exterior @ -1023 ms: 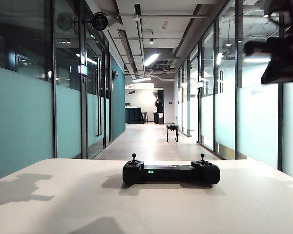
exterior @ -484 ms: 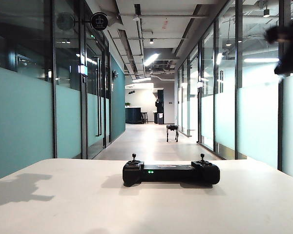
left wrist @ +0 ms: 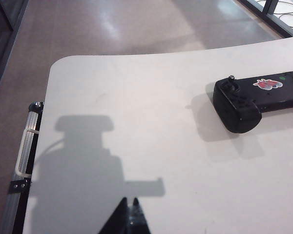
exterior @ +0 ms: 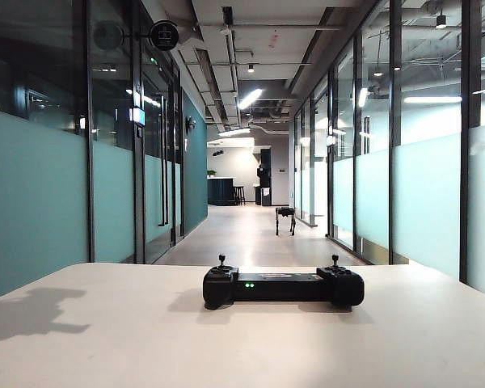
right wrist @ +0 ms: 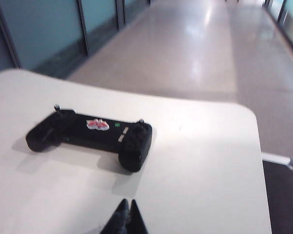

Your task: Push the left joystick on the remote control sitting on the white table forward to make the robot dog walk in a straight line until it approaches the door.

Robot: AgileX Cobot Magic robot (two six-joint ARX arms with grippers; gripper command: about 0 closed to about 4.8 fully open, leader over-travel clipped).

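**Right arm withdrawn; controller untouched**

Glass-walled corridor beyond the white table (exterior: 81, 339). The remote control (exterior: 283, 287) lies mid-table, its left joystick (exterior: 221, 262) upright and unattended. The right gripper (right wrist: 125, 214), fingertips pinched together, has pulled aside, nearly leaving the exterior view. The left gripper (left wrist: 129, 217), likewise closed, hangs well apart. The robot dog (exterior: 285, 218) stands far down the corridor; it appears no push is in progress.
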